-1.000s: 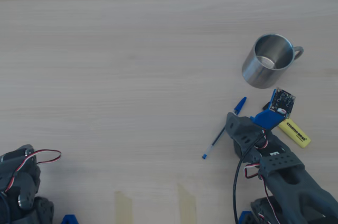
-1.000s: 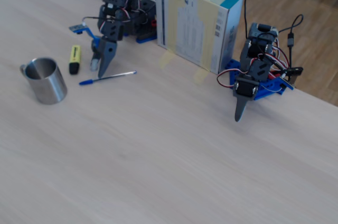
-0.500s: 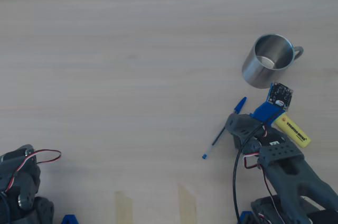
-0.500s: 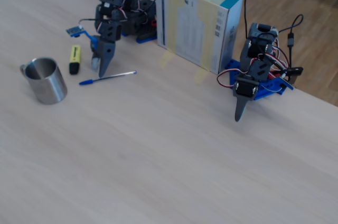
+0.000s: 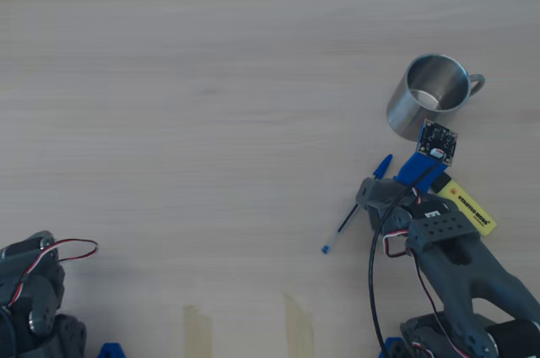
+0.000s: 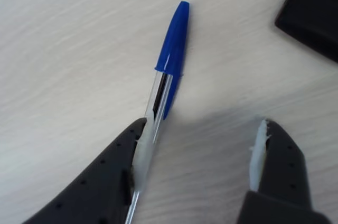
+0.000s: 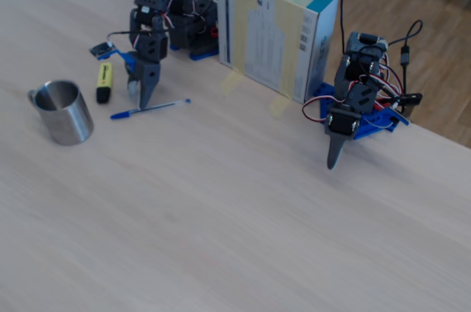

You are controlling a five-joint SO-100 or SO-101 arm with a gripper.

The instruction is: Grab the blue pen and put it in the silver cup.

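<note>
**Open end effector straddling the blue pen on the table**

We see a pale wood-grain table [image 5: 211,79] with 1 working arm at the lower right of the overhead view. Its end effector [image 6: 203,152] is down at the surface and partly open, gripping nothing. In the wrist view the 2 dark fingers point up from the bottom edge; the left finger [image 6: 113,182] touches the barrel of the blue pen [image 6: 163,84], while the right finger stands well apart with bare table between.

The pen lies flat. In the wrist view its long axis runs from bottom left to upper right, the cap pointing away from the end effector, so the barrel sits at the left side of the gap rather than centred. We judge that closing from here would push the right finger across to meet the barrel.

The pen is a thin stick type: clear barrel, dark ink tube, blue cap, small blue end plug [image 5: 325,249] visible in the overhead view.

The silver cup [image 5: 429,98] stands upright beyond the capped end, near but not touching, handle to the right in the overhead view. A yellow highlighter [image 5: 468,208] lies just beside the arm. A 2nd arm [image 7: 353,106] rests well apart in the fixed view.
</note>
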